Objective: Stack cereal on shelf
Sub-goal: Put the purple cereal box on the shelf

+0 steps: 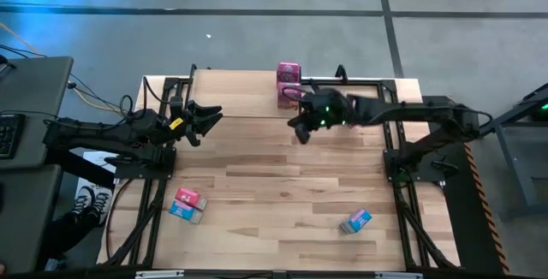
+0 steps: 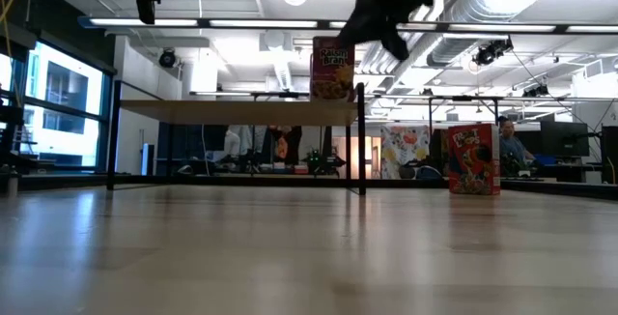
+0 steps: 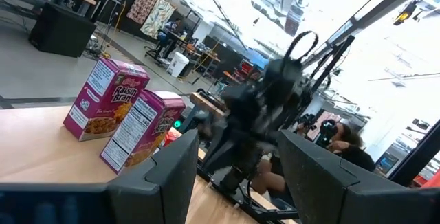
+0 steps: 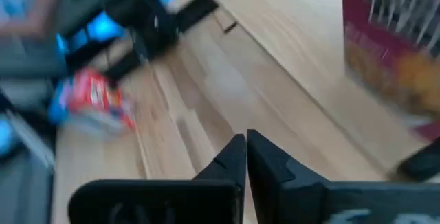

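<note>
The shelf [image 1: 240, 95] stands at the table's far edge. Two pink cereal boxes [image 1: 288, 74] [image 1: 287, 97] stand upright on its right end; they also show in the left wrist view [image 3: 106, 99] [image 3: 141, 129], and one shows in the low view [image 2: 332, 69]. Two more boxes [image 1: 187, 204] lie at the near left, and one blue and pink box [image 1: 355, 221] lies at the near right. My right gripper [image 1: 300, 132] [image 4: 246, 157] is shut and empty, in the air just in front of the shelf's right end. My left gripper [image 1: 212, 116] [image 3: 240, 183] is open and empty near the shelf's left end.
A red cereal box [image 2: 473, 158] stands upright at the far right in the low view; I cannot tell whether it is on the table. The wooden tabletop [image 1: 282, 176] lies bare between the shelf and the near boxes. Black frame rails [image 1: 396, 176] run along both sides.
</note>
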Motion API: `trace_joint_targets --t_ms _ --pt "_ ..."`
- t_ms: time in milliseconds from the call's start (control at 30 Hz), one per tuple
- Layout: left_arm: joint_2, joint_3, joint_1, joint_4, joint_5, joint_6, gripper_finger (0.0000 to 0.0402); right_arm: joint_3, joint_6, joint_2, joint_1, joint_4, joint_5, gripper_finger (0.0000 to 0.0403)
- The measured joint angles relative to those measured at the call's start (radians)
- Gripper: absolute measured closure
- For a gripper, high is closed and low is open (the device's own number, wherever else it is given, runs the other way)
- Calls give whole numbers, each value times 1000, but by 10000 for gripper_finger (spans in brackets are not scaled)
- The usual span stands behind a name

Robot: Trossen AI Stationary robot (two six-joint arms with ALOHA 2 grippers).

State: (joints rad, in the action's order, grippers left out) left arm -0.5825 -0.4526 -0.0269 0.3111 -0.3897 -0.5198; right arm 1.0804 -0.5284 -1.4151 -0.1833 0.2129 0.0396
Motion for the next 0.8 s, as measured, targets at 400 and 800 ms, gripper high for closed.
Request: trace_joint_targets --t_ms 400,800 --pt "0 0 0 -1 -11 0 207 28 -196 -33 55 -51 -403 403" --pt "-16 0 0 -9 -22 0 207 125 -142 -152 93 82 -624 403"
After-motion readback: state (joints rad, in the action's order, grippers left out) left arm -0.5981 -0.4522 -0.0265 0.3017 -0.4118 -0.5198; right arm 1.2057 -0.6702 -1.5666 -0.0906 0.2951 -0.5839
